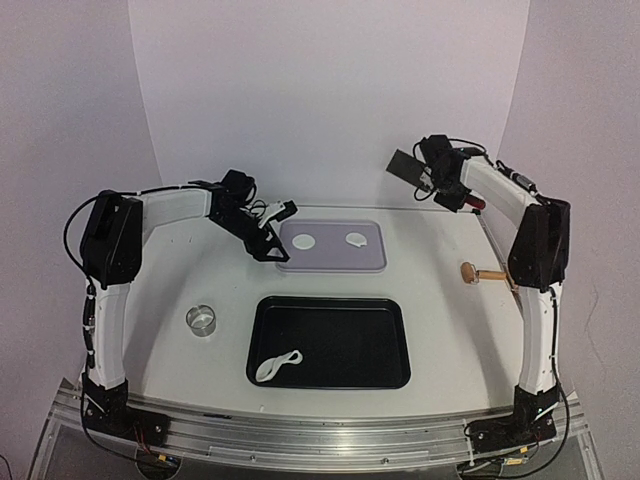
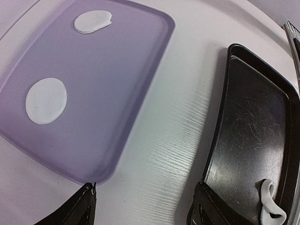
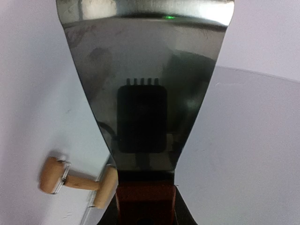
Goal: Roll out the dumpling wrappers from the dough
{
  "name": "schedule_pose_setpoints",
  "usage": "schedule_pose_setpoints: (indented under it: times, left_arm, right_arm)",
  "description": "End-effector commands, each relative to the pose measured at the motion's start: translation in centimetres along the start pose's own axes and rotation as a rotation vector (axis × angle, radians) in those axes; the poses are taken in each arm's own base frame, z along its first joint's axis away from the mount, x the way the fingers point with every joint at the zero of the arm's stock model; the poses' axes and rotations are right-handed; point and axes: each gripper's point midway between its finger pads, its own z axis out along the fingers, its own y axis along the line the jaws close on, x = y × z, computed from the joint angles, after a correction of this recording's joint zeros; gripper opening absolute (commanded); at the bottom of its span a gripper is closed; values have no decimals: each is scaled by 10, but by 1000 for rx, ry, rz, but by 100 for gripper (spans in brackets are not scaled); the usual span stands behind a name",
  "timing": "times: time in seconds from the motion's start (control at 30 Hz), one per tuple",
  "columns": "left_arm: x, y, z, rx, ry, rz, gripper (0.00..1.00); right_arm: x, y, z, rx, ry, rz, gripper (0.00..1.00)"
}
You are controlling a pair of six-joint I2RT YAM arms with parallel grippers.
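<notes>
Wrappers [image 2: 46, 101] on the purple tray [image 2: 131, 93] are likely soft and tearable; lift under edges. Left end effector [image 2: 144, 202] spread; right end effector [image 1: 437, 178] pinches spatula [image 3: 145, 93].

Robotics lab test bench, a staged set. Evidence: plain white table [image 1: 440, 330] beneath the left gripper [image 1: 278, 230]; flat pale wall panels with visible corners beyond it; aluminium rail [image 1: 320, 432] and exposed cables [image 1: 70, 222] behind it — at the arm bases.
</notes>
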Motion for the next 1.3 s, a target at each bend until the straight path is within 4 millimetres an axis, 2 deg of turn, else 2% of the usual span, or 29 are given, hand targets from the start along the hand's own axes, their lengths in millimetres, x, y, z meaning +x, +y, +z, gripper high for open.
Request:
schedule_pose_setpoints:
  times: [0.0, 0.1, 0.13, 0.37, 0.57, 0.67, 0.83, 0.87, 1.0, 1.1, 1.23, 1.27]
  left_arm:
    - [-43, -5, -48, -60, -88, 46, 71]
    - [-42, -1, -56, -87, -85, 25, 71]
    - [-41, 0, -59, -98, -83, 15, 72]
    - [-29, 4, -71, -139, -58, -33, 73]
    - [-19, 3, -79, -153, -44, -55, 74]
    - [-15, 4, -84, -163, -41, -65, 74]
    - [-12, 5, -88, -172, -40, -73, 75]
    - [-12, 5, -88, -172, -40, -73, 75]
    - [-12, 5, -88, -171, -41, -74, 75]
    - [-13, 5, -89, -171, -42, -74, 75]
    - [-17, 3, -93, -171, -50, -72, 76]
    - [-18, 3, -95, -176, -52, -75, 77]
  right_arm:
    - [51, 103, -18, -544, 270, 443, 0]
    - [57, 147, -33, -730, 373, 576, 0]
    - [60, 154, -36, -751, 403, 608, 0]
    - [86, 187, -47, -809, 555, 671, 0]
    - [102, 225, -54, -913, 678, 645, 0]
    - [104, 236, -56, -949, 715, 634, 0]
    - [106, 237, -54, -940, 735, 615, 0]
    - [107, 236, -54, -934, 735, 612, 2]
    - [109, 228, -50, -894, 724, 597, 30]
    - [108, 220, -51, -877, 702, 590, 43]
    - [99, 201, -55, -862, 634, 609, 57]
    - [92, 191, -58, -862, 594, 622, 66]
